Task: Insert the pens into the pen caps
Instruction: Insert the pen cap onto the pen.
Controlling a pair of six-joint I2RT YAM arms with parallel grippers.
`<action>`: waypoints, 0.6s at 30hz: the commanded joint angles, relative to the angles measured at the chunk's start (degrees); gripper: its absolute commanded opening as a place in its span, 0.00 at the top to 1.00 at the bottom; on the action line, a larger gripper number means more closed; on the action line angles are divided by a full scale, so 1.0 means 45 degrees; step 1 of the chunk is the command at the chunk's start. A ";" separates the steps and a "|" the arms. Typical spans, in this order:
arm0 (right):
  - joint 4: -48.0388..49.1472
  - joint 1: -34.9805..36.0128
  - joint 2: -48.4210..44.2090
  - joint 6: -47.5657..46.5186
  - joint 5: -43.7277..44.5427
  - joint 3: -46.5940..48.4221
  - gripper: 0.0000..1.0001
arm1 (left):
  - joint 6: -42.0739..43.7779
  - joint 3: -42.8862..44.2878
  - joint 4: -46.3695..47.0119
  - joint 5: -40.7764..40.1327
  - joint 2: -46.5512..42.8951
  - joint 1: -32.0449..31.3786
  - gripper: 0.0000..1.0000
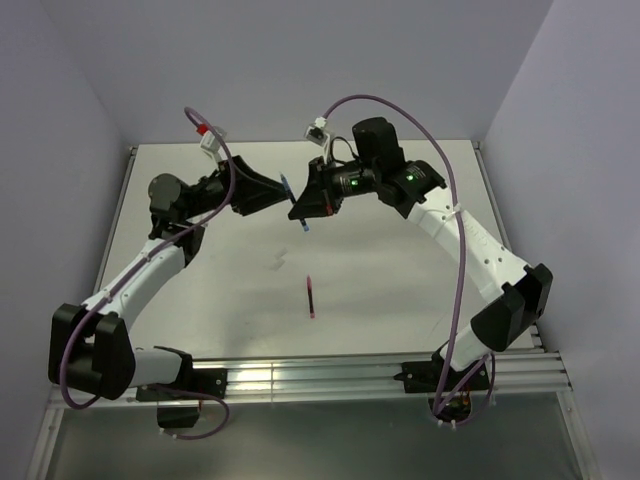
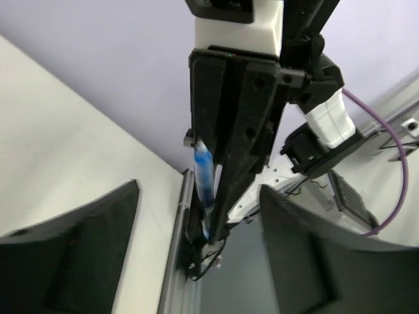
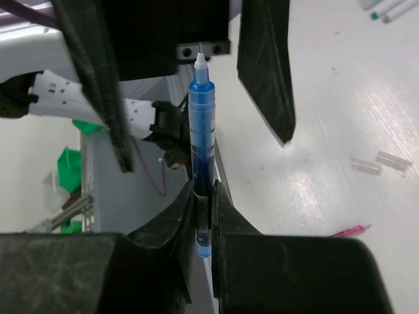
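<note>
My right gripper (image 1: 301,208) (image 3: 204,204) is shut on a dark blue pen (image 3: 200,144) (image 1: 303,227), held above the table with its white tip pointing at my left gripper. The pen also shows in the left wrist view (image 2: 204,183). My left gripper (image 1: 277,189) (image 2: 200,261) is open and empty, its fingers (image 3: 265,65) standing either side of the pen's tip. A red pen (image 1: 311,297) (image 3: 350,231) lies on the table in front. Two pale caps (image 3: 378,161) (image 1: 281,259) lie on the table under the grippers.
More pens (image 3: 386,8), one with a green tip, lie at the far corner of the right wrist view. The table's (image 1: 400,290) metal rail (image 1: 330,375) runs along the near edge. Purple cables (image 1: 455,250) hang along both arms.
</note>
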 commanded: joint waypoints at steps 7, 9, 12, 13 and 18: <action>0.0127 -0.1485 -0.0231 -0.0170 0.2226 -0.1658 1.00 | 0.9254 0.3642 -1.0982 -0.0877 0.0406 0.1301 0.23; -0.0147 -0.1937 -0.0153 -0.0423 0.2694 -0.1756 1.00 | 1.2839 0.4546 -1.3716 -0.3276 0.0989 0.1282 0.29; -0.0967 -0.2388 -0.0171 -0.1399 0.3650 -0.1776 1.00 | 1.5915 0.6829 -1.7956 -0.6305 0.2726 0.0387 0.32; -0.1046 -0.2427 -0.0288 -0.1788 0.3867 -0.1912 1.00 | 1.6295 0.8092 -1.9726 -0.7008 0.3312 0.0035 0.35; -0.1047 -0.2485 -0.1206 -0.2358 0.5234 -0.2791 1.00 | 1.6163 1.0038 -2.2360 -0.8380 0.6440 -0.1022 0.46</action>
